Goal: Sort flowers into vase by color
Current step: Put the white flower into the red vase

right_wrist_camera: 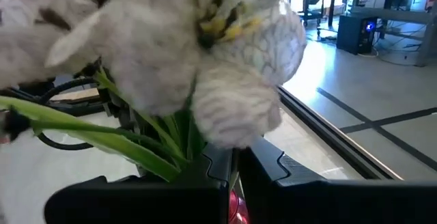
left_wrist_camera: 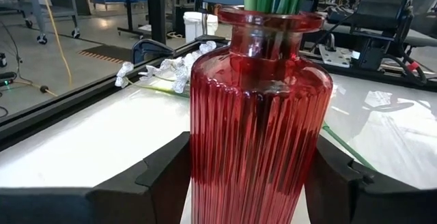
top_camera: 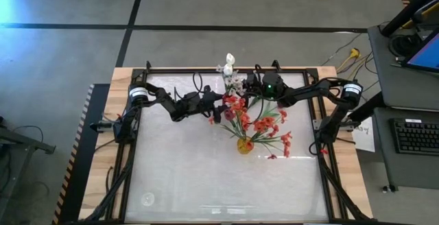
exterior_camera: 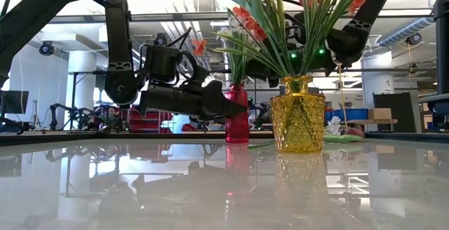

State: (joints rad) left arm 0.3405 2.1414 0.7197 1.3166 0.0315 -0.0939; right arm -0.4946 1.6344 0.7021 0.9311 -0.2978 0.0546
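Note:
A ribbed red vase (left_wrist_camera: 259, 128) with green stems in its neck stands on the table behind the yellow vase (exterior_camera: 298, 114), which holds red-orange flowers (top_camera: 257, 122). My left gripper (left_wrist_camera: 252, 183) reaches in level from the table's left, one finger on each side of the red vase's body. My right gripper (right_wrist_camera: 232, 173) hangs above the table near its far edge, shut on white flowers (right_wrist_camera: 205, 46) whose blossoms fill its wrist view. More white flowers (left_wrist_camera: 164, 67) lie on the table by the far edge. My left gripper has the red vase's body (left_wrist_camera: 205, 183) between its two fingers, around the upper middle of the ribbed wall, coming in level from the table's left. The vase stands upright on the table. My right gripper pinches the white flowers' green stems (right_wrist_camera: 194, 157) between its shut fingers, held level and clear of the table. The blossoms stand just beyond the fingertips.
The yellow vase (top_camera: 245, 145) with its spreading red-orange flowers stands close to the near right of both grippers. A green stem (exterior_camera: 351, 137) lies on the table behind it. The table's near half (top_camera: 206, 184) is bare white surface inside a black frame.

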